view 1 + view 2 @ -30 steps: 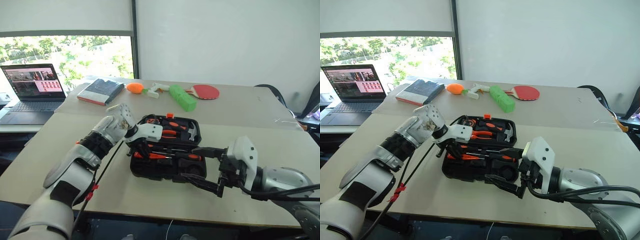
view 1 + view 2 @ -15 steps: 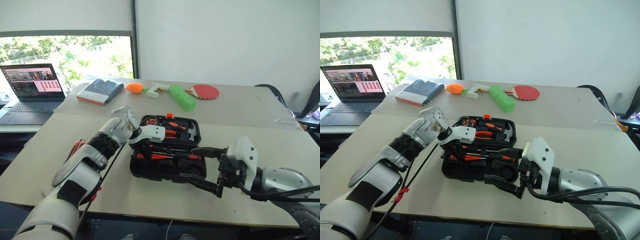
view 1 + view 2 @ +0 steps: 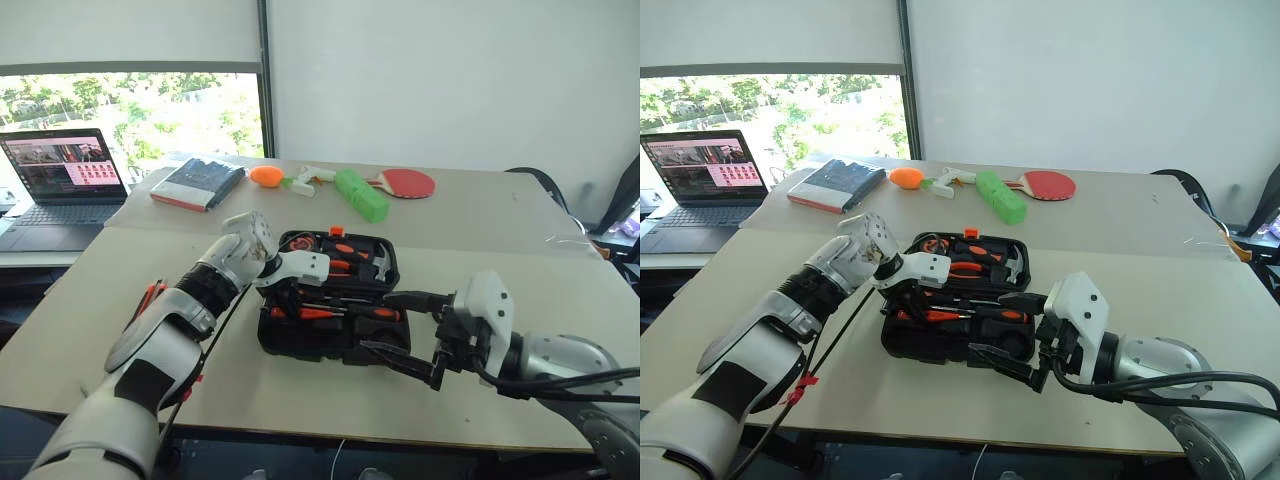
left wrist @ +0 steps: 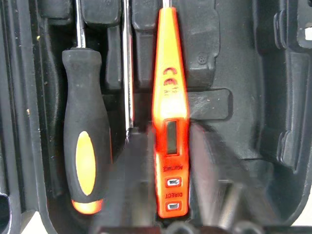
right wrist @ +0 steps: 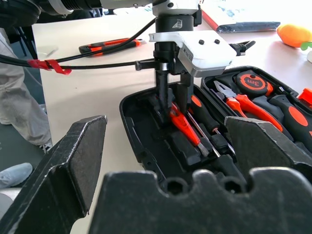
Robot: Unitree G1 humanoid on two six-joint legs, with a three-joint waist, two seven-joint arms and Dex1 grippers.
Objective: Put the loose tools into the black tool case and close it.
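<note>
- Left wrist view: the small all-orange screwdriver (image 4: 168, 131) lies in its slot in the black tool case (image 3: 300, 335), beside a black-orange screwdriver (image 4: 85, 146). The left claw (image 5: 170, 100) points steeply down over it, a finger on either side; whether the fingers are pinching the tool or have let go, I cannot tell.
- The case lies open near the middle of the desk (image 3: 500, 240), with pliers and other tools seated in its far half.
- The right claw (image 3: 400, 325) hangs at the case's near right corner, jaws spread wide, holding nothing.
- To finish this step well, I would judge the tool should be pressed fully flat into its recess before letting go, then the claw lifted straight up so a finger does not drag it out.
- One orange-and-black tool (image 5: 109, 45) lies loose on the desk beside the left arm, so the lid should wait.
</note>
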